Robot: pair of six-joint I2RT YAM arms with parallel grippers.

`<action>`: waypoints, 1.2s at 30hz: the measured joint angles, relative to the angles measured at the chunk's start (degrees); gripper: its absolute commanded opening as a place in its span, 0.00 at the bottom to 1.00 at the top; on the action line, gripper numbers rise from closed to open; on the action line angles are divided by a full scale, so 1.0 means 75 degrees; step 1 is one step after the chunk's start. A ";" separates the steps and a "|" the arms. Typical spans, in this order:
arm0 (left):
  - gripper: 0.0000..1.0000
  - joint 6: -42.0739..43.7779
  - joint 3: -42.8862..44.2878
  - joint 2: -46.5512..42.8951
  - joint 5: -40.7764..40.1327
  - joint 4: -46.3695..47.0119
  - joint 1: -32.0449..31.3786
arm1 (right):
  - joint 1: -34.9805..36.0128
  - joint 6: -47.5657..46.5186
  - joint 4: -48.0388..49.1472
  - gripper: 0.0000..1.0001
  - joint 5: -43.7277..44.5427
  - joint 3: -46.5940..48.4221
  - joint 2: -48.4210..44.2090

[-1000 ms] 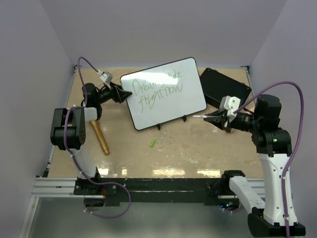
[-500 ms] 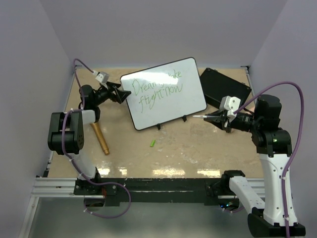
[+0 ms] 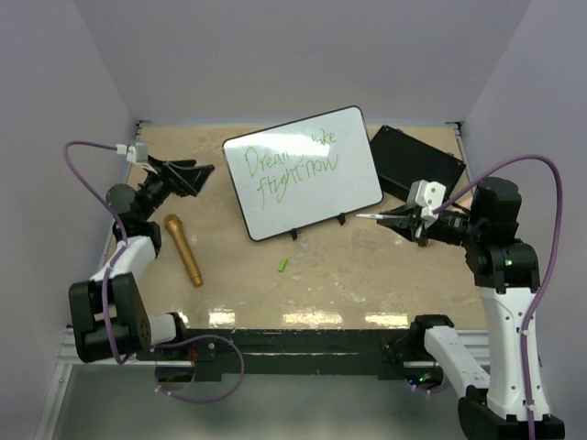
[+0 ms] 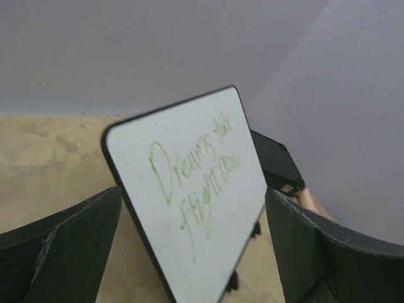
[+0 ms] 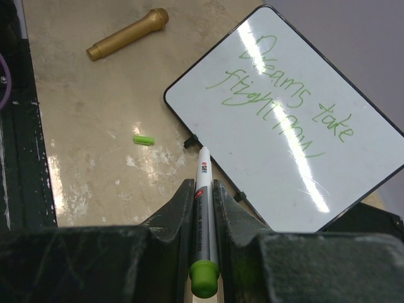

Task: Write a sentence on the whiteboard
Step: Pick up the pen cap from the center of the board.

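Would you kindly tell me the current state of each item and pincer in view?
whiteboard, propped tilted on its feet, green writing on it
marker, gripped, tip toward whiteboard
right pincer, shut on marker
left pincer, open, empty
green cap-like piece, lying loose
gold microphone, lying flat
black board, lying flat

whiteboard (image 3: pixel 303 174) blocking centre, microphone (image 3: pixel 183 249) lying at left
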 measured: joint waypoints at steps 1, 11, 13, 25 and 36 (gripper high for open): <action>0.99 -0.0321 -0.0143 -0.0350 0.0146 -0.0221 -0.0076 | 0.0000 0.0020 0.0055 0.00 -0.0015 -0.0073 -0.0006; 0.81 0.1294 0.0597 -0.4587 -0.3483 -0.6627 -0.6376 | 0.0000 0.1169 0.1655 0.00 -0.0452 -0.1367 0.0213; 0.81 0.1230 0.0507 -0.4619 -0.4470 -0.7338 -0.7411 | 0.0003 0.1469 0.2183 0.00 -0.0542 -0.1690 0.0443; 0.75 0.0752 0.0912 0.0087 -0.8390 -1.0570 -1.0605 | 0.0003 0.1853 0.3241 0.00 -0.0551 -0.2264 0.1451; 0.51 0.1687 0.1387 0.1003 -0.7889 -1.0150 -0.9058 | 0.0000 0.1725 0.3279 0.00 -0.0539 -0.2276 0.1431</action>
